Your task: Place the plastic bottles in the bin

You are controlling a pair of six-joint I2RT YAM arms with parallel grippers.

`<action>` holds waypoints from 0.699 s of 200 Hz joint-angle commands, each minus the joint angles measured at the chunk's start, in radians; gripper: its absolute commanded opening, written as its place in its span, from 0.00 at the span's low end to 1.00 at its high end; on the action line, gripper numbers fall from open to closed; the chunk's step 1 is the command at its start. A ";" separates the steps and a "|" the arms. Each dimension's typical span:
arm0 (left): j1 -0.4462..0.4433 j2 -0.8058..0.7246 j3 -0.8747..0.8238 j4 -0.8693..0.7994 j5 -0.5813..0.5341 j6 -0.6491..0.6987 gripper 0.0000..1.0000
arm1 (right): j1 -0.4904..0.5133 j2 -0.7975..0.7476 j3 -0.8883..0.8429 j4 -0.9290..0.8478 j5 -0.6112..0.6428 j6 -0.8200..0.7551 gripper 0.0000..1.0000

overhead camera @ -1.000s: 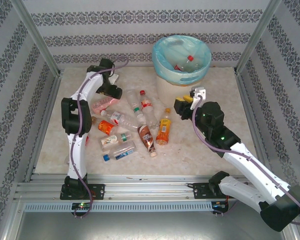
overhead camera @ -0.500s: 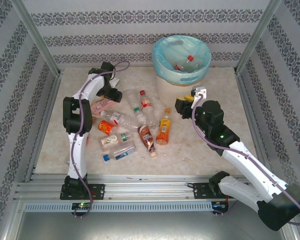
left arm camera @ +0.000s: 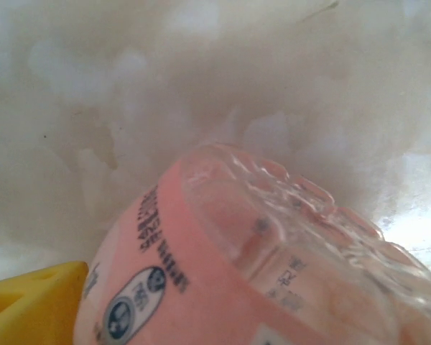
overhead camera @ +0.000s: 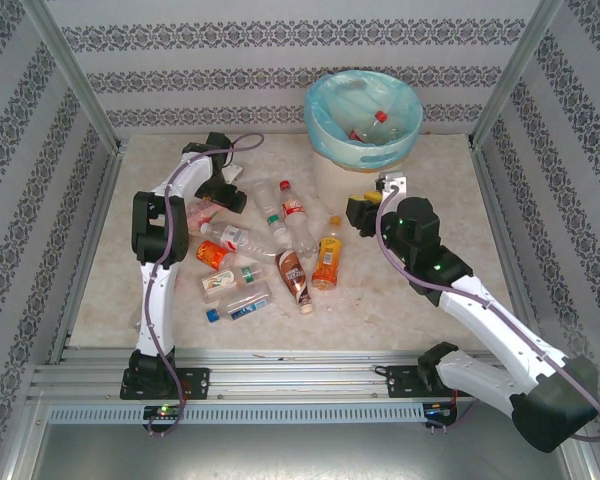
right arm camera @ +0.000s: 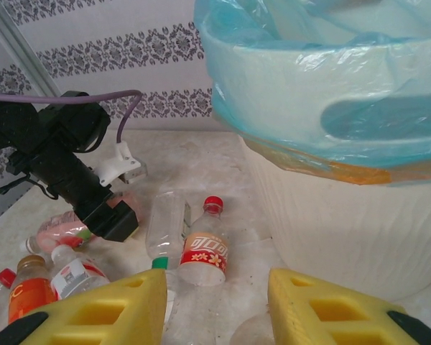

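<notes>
Over on the left side, the left gripper (overhead camera: 224, 191) is down at the pink bottle (left arm camera: 273, 273), and I can't tell whether it's pinching. The right gripper (right arm camera: 215, 302) is hanging spread and empty beside the bin (right arm camera: 345, 230), with loose bottles (overhead camera: 293, 215) lying between the arms.

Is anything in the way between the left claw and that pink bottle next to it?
Nothing visible does. The pink-labelled clear plastic bottle lies close up, right in front of the left claw, with bare marbled tabletop beyond it.
</notes>
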 commanded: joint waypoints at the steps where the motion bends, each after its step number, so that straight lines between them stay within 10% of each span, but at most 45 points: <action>1: 0.003 0.009 0.003 0.016 -0.001 0.028 0.83 | -0.011 0.019 0.048 0.024 -0.029 0.023 0.42; 73: 0.004 -0.192 -0.006 0.128 -0.083 0.027 0.65 | 0.007 0.036 0.144 -0.022 -0.055 0.058 0.42; 140: -0.096 -0.788 -0.395 0.510 -0.075 0.087 0.62 | 0.134 0.032 0.259 -0.078 -0.088 0.068 0.41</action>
